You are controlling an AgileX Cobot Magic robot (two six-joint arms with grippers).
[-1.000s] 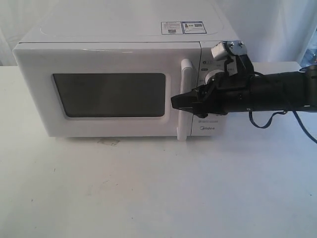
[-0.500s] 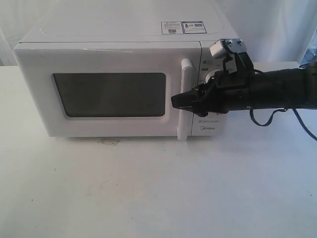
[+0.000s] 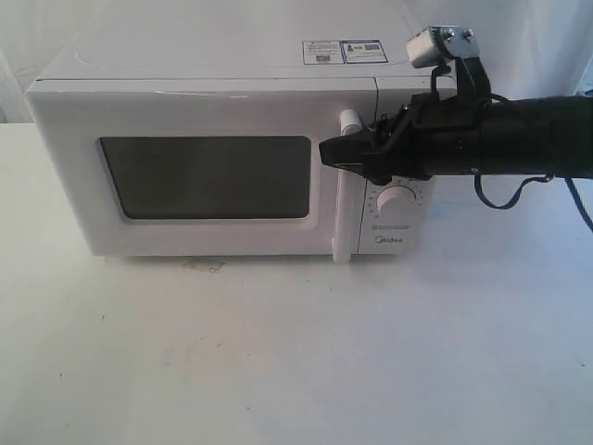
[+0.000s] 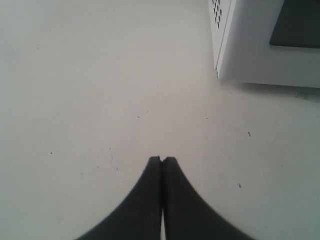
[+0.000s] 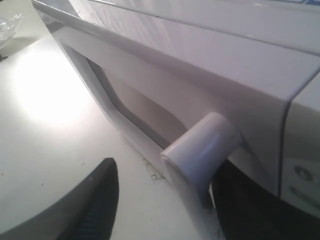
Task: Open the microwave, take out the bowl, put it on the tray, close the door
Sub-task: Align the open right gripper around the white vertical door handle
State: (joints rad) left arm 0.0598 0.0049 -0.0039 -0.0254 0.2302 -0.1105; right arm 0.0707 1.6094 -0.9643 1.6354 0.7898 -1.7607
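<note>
Left gripper (image 4: 161,160): off the microwave's (image 3: 232,56) left front corner, low over the bare table (image 3: 278,352). Its two dark tips are pressed together with nothing between them.
Door (image 3: 65,167): shut flush against the microwave's front, with no gap that I can see.
Window (image 3: 204,176): dark, and I can't see through it.
Bowl: not in sight from where I stand. If it is inside the microwave, it is behind that dark window, and I cannot tell.
Tray: none that I can pick out for sure.
Handle (image 3: 345,222): the tall white bar at the door's right edge, upright, just left of the knob panel.
Right gripper (image 3: 326,153): reaching in from the microwave's right, level with the upper part of the handle. The jaws stand wide: one finger (image 5: 100,200) is on the window side, clear of the bar, and the other is tucked behind it on the panel side. It straddles the bar without squeezing it.
Lower knob (image 3: 397,199): now uncovered below the arm.
What changed: a second ago that gripper sat about halfway down the handle and hid the knobs. It has climbed to near the handle's top, with the jaws about as wide as before. The door has not budged.
What it means: still the first step, I'd say. The arm seems to be choosing its hold. Next it needs to hook or pinch the bar and swing the door outward.
</note>
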